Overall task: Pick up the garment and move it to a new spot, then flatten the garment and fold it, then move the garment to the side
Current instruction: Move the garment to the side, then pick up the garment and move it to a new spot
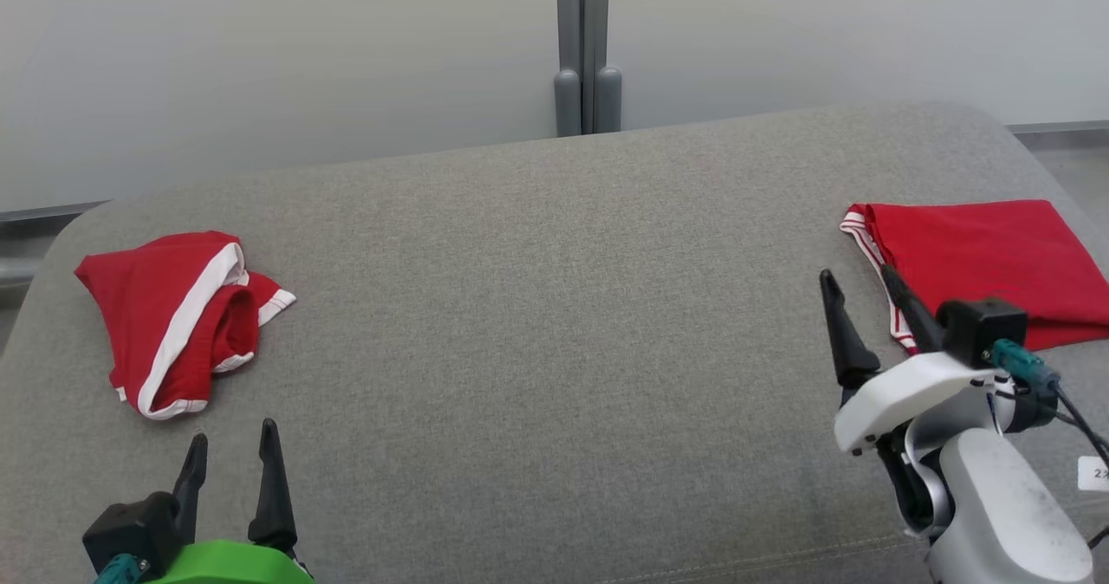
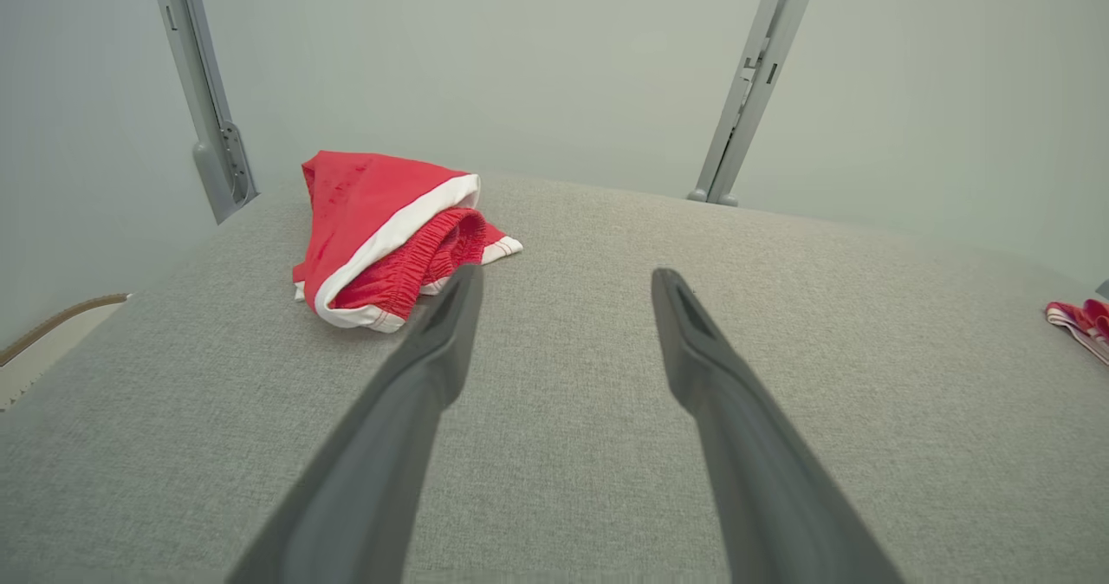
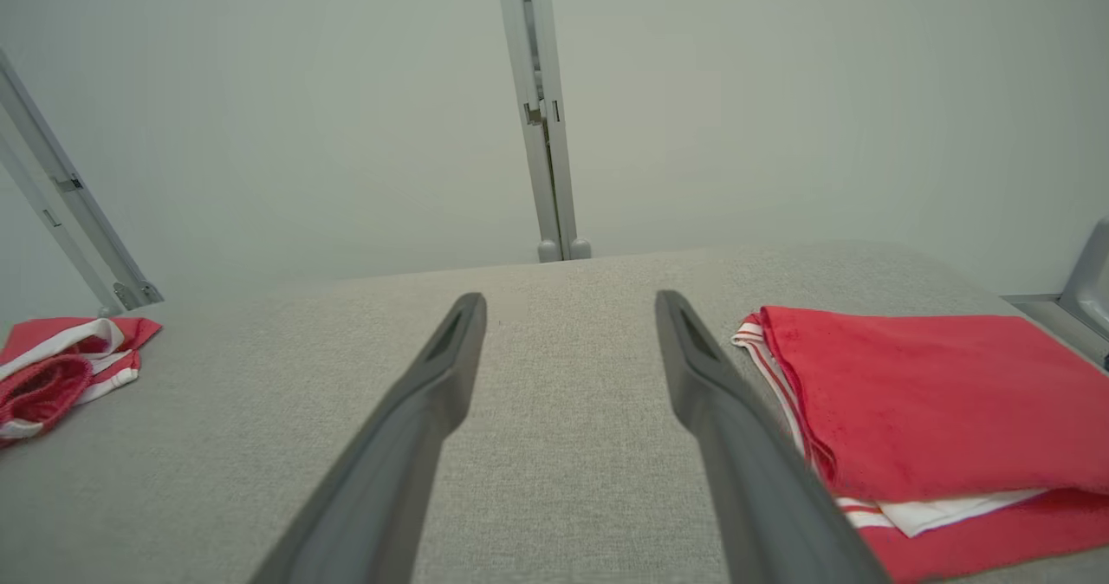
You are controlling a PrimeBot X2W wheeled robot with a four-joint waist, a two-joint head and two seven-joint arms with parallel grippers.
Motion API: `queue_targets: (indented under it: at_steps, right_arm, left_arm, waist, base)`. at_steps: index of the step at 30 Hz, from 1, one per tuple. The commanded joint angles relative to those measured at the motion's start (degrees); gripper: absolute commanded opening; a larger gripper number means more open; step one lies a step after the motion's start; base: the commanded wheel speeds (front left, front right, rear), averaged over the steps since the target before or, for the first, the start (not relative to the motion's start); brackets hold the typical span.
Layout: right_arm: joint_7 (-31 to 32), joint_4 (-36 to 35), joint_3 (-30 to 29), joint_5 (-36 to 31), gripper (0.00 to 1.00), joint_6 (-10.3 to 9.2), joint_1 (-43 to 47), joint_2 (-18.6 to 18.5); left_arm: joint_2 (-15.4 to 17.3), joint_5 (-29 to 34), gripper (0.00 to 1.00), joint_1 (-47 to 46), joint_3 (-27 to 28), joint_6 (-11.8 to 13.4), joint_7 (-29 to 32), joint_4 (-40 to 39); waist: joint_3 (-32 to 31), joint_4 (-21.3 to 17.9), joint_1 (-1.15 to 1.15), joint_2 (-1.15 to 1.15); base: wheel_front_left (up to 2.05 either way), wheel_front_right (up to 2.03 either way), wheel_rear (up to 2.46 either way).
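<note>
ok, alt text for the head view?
Two red white-trimmed garments lie on a grey padded surface: crumpled garment at left, folded garment at right. The left gripper near the crumpled one and right gripper by the folded one are both open, empty.

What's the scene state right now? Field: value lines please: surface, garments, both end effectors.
surface: grey cushion
left side: crumpled garment, red with white trim, lying loose
right side: folded garment, red with a striped edge, lying flat
left end effector: open, holding nothing, near the crumpled garment but apart from it
right end effector: open, holding nothing, at the folded garment's striped edge, contact unclear
backdrop: pale wall with a grey post
</note>
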Motion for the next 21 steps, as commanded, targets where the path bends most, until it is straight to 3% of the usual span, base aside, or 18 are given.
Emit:
queue_targets:
  at_steps: [1, 11, 21]
  right_arm:
    - [0.6, -1.5, -0.2, -1.0, 1.0, -0.09, 1.9, 0.7]
    - [4.5, -12.9, -1.5, -5.0, 1.0, -0.09, 10.8, 5.5]
    - [6.7, -17.7, -2.0, -4.8, 1.0, -0.08, 15.3, 7.7]
  left_arm:
    - [-0.3, 0.7, 1.0, 1.2, 0.0, 0.4, -0.3, -0.3]
    - [-2.4, 2.7, 1.0, 4.2, -0.5, 0.2, -0.4, -1.9]
    - [-3.2, 4.5, 1.0, 4.1, 0.7, -0.6, -0.5, -0.9]
  waist:
    - [-0.2, 0.1, 0.01, 0.0]
    - [-0.1, 0.0, 0.01, 0.0]
    - [-0.4, 0.3, 0.01, 0.0]
  base:
    - [0.0, 0.0, 0.0]
    - [0.0, 0.0, 0.0]
    - [0.0, 0.0, 0.0]
